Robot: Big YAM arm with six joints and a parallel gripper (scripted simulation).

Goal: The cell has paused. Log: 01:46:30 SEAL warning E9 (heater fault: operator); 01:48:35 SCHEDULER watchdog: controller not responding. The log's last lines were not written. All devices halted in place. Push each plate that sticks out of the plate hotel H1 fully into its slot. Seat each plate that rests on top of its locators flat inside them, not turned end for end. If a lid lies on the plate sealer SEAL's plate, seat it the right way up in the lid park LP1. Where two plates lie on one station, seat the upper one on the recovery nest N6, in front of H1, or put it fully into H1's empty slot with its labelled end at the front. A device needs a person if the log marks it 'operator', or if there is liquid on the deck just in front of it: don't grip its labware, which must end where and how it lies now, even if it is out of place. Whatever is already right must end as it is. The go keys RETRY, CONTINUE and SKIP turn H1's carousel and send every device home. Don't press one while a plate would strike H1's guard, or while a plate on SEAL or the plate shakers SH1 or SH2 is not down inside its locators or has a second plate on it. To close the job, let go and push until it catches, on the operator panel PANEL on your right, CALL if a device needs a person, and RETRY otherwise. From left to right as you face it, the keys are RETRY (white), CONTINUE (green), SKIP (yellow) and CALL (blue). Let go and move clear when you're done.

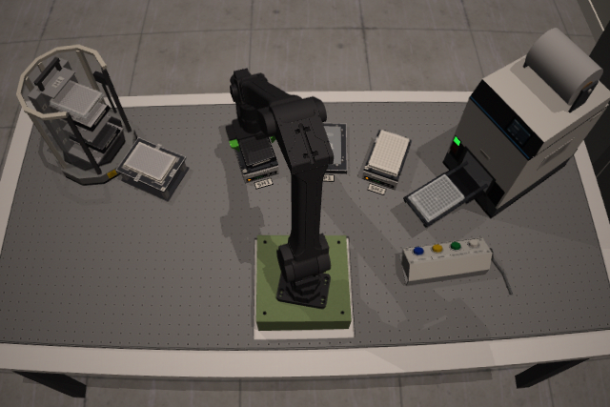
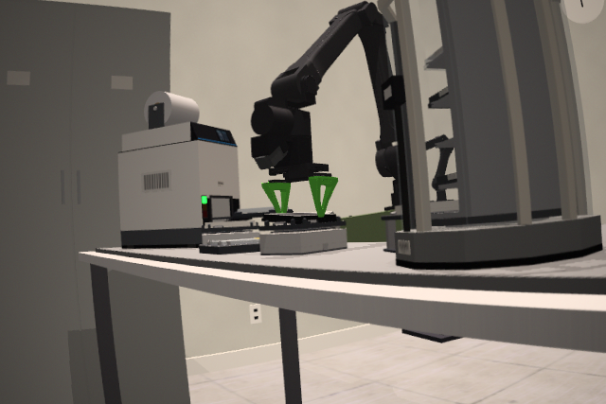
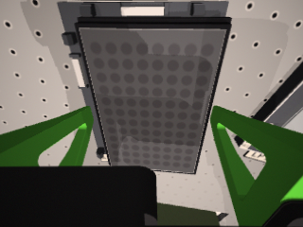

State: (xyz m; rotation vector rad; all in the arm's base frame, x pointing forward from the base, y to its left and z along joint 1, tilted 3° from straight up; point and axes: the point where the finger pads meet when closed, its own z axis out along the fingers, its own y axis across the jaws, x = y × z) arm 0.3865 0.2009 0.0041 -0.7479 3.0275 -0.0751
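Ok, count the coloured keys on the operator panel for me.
4, in a row on the panel: blue key far left in the top view, then yellow, green, white.

A grey perforated bench (image 1: 148,269) with a pale rim carries the plate hotel (image 1: 30,78) at its far-left corner, a nest (image 1: 172,178) beside it, two shakers and a lid park mid-bench, the sealer (image 1: 532,146) far right, the key panel (image 1: 445,267) near-right, and the arm's green base (image 1: 339,314) at the near edge.
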